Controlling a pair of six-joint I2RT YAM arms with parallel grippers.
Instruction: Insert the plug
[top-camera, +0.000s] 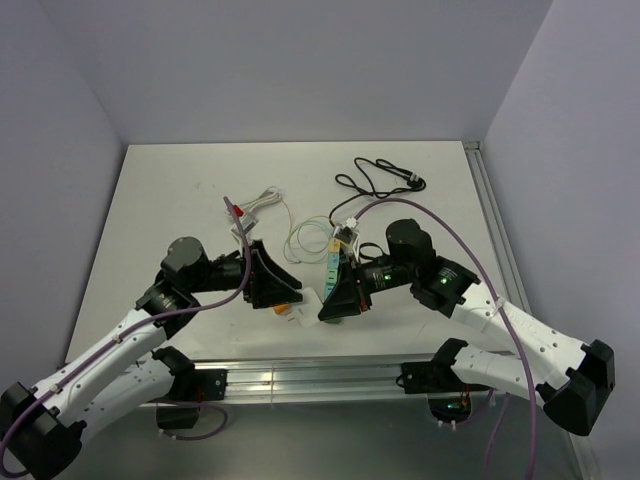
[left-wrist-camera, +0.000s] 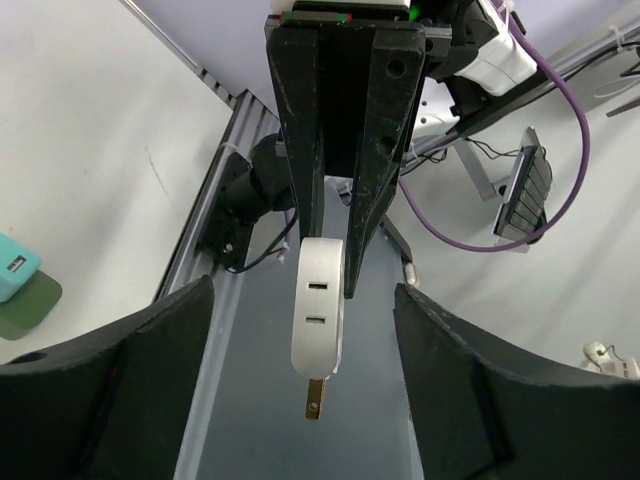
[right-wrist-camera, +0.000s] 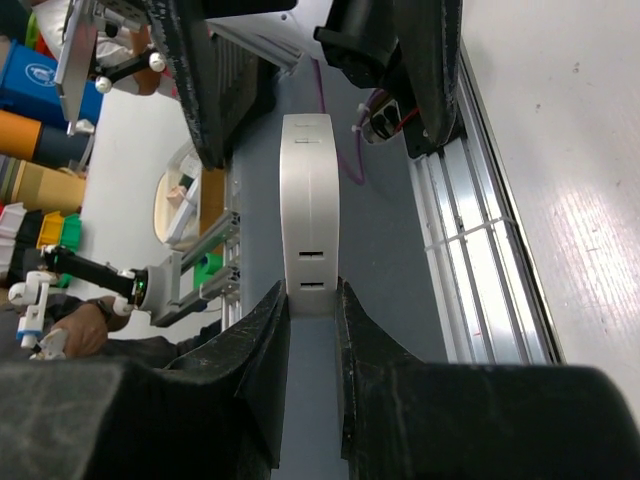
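Over table (top-camera: 180, 190), bent left arm (top-camera: 110, 350) faces right arm (top-camera: 520, 335).

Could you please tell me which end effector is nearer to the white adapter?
Right. The right end effector is shut on the white adapter, one finger on each side. The left end effector faces it from opposite, open and not touching it.

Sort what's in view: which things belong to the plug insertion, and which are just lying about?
Job: white plug adapter; right claw, shut on it; left claw, open, facing it.
Lying about: black cable; white cable; teal block.
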